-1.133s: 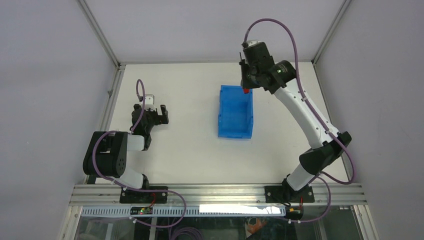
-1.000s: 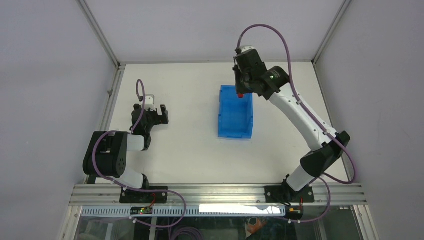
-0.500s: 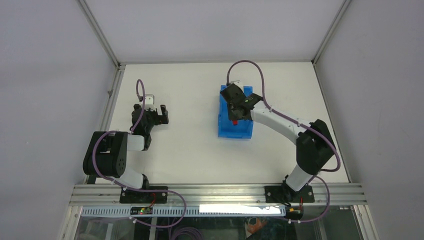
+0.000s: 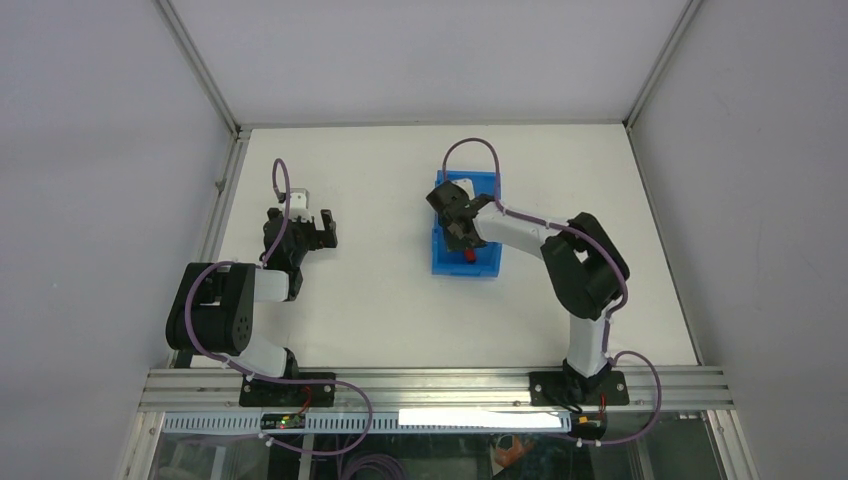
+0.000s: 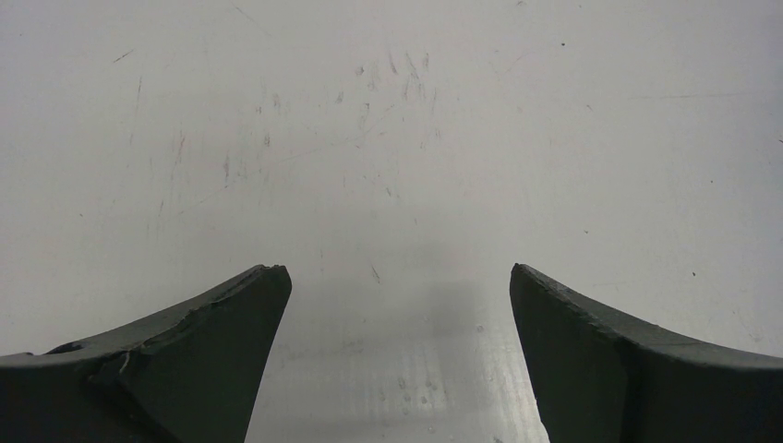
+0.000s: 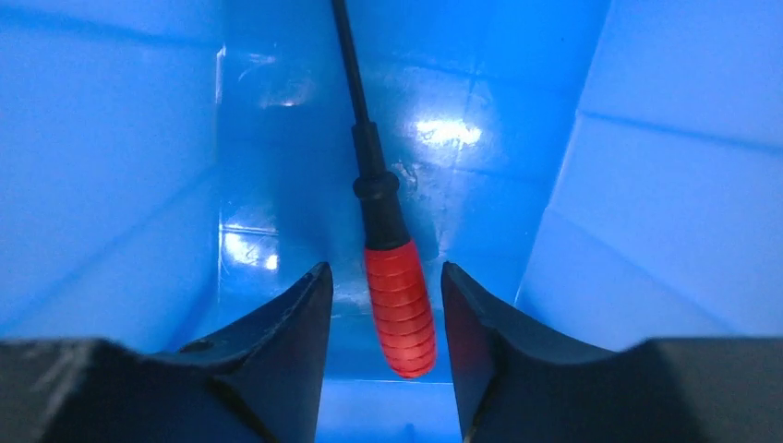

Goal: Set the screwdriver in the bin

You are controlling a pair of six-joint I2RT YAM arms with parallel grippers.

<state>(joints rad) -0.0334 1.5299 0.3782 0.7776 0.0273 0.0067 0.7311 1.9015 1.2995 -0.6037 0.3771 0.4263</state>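
Red-handled screwdriver (image 6: 399, 314) lay inside the blue bin (image 6: 111, 185), shaft toward twelve o'clock, loose between the narrowly parted jaws of the right claw (image 6: 386, 272); the left claw (image 5: 397, 272) gaped wide above the table (image 5: 369, 111).

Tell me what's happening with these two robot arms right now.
The right gripper is down inside the blue bin, with the small red-handled screwdriver between its fingers. There is a gap on each side of the handle, so the jaws look open and the screwdriver seems let go inside the bin. The left gripper hangs open over the table, holding nothing.
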